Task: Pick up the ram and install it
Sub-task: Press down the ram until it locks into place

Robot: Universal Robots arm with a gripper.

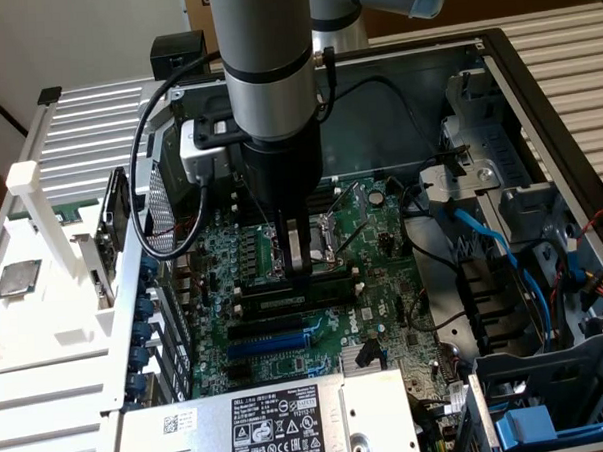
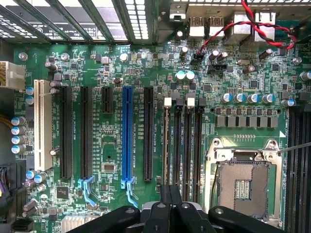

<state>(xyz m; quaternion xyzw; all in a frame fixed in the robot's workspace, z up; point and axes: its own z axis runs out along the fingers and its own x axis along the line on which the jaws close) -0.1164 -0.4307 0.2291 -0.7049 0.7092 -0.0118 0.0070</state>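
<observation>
In the exterior view, the arm comes down from the upper centre of the frame into the open computer case point(image 1: 536, 106), so that the gripper point(image 1: 298, 268) stands upright over the motherboard point(image 1: 384, 282) at the frame's centre, just beside the CPU socket point(image 1: 327, 235). Its fingers are clenched together with their tips at the row of memory slots point(image 1: 285, 302). A thin green strip that I take for the ram point(image 1: 329, 278) lies along the nearest slot, right under the tips. The closed fingers seem to serve as a blunt pusher bearing down on the stick's edge rather than as a clamp; whether they actually touch it cannot be told. On the exterior view's left, a white rack point(image 1: 44, 297) sits outside the case. In the wrist view, the camera looks straight down the gripper point(image 2: 171, 196), whose dark fingers point(image 2: 163, 213) meet tightly in line with the long black memory slots point(image 2: 187, 145) between the blue expansion slot point(image 2: 127, 136) and the CPU socket point(image 2: 243, 182). The ram, edge-on here, cannot be told apart from the slots.
</observation>
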